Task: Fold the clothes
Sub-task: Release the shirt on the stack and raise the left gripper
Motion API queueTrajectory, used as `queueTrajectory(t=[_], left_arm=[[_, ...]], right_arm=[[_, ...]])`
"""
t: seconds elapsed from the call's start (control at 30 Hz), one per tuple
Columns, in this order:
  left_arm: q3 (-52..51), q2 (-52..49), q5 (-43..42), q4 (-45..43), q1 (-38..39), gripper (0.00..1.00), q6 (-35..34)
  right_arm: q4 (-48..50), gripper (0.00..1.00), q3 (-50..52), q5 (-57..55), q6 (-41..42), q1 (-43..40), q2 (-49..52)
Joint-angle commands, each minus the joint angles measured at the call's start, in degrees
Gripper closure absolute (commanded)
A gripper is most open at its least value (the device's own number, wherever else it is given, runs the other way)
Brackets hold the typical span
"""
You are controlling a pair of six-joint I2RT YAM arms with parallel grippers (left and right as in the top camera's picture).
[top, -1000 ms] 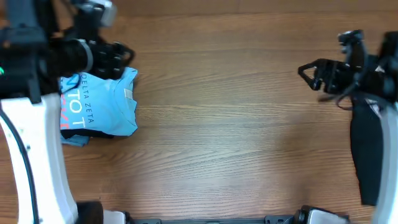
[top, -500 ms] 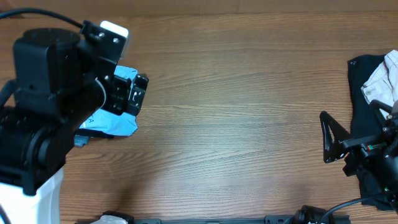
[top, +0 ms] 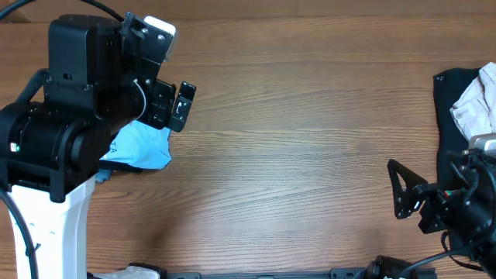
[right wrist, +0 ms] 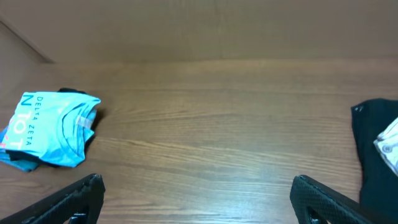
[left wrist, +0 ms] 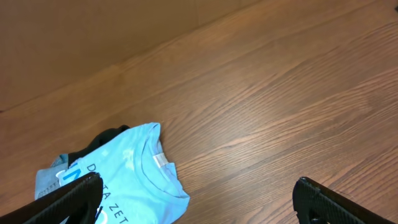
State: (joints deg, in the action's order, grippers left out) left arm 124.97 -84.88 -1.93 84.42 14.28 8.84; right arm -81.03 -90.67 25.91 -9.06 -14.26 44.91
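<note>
The clothes, a light blue T-shirt [top: 144, 145] with "DELTA ZETA" print, lie folded at the table's left, partly hidden under my left arm in the overhead view. The left wrist view shows the T-shirt's [left wrist: 127, 171] collar facing up, and the right wrist view shows the T-shirt [right wrist: 50, 127] far off to the left. My left gripper [top: 172, 103] hovers open just right of the shirt, and the left wrist view confirms that the left gripper [left wrist: 199, 202] has nothing between its fingers. At the front right my right gripper [top: 404, 192] stands open and empty over bare wood, as the right gripper [right wrist: 199, 199] also does in its wrist view.
A black garment [top: 453, 116] with a white cloth [top: 477, 105] on it lies at the right edge, and the black garment [right wrist: 376, 149] also shows in the right wrist view. A dark piece of cloth [left wrist: 99, 140] peeks out from under the blue shirt. The table is brown wood.
Both grippers opened wider. The left arm rose over the shirt and shifted right. The right arm pulled from the back right to the front right, uncovering the black garment.
</note>
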Motion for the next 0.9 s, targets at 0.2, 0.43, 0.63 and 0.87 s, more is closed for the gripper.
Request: queueTrajectory(t=[0.2,0.43,0.63,0.87], left_arm=[[-0.1,-1.3,-1.0,-0.2,0.2,0.00,-1.4],[-0.1,-1.3,-1.0,-0.2,0.2,0.00,-1.4],[-0.1,-0.9,-1.1,0.0,0.2,0.00,-1.5],[0.0,4.4,-1.9,-13.7,0.2,0.00,-2.3]], right_arm=[[18.1,0.00,11.9,-3.1,-1.9,0.2,-9.2],[54.5,0.00,47.0,0.0,-1.7,2.8,-25.9],[59.3,0.00,67.1,1.8,-1.7,3.2,-37.2],[61.0,0.00,78.9,3.2,-1.5,3.3,-44.7]])
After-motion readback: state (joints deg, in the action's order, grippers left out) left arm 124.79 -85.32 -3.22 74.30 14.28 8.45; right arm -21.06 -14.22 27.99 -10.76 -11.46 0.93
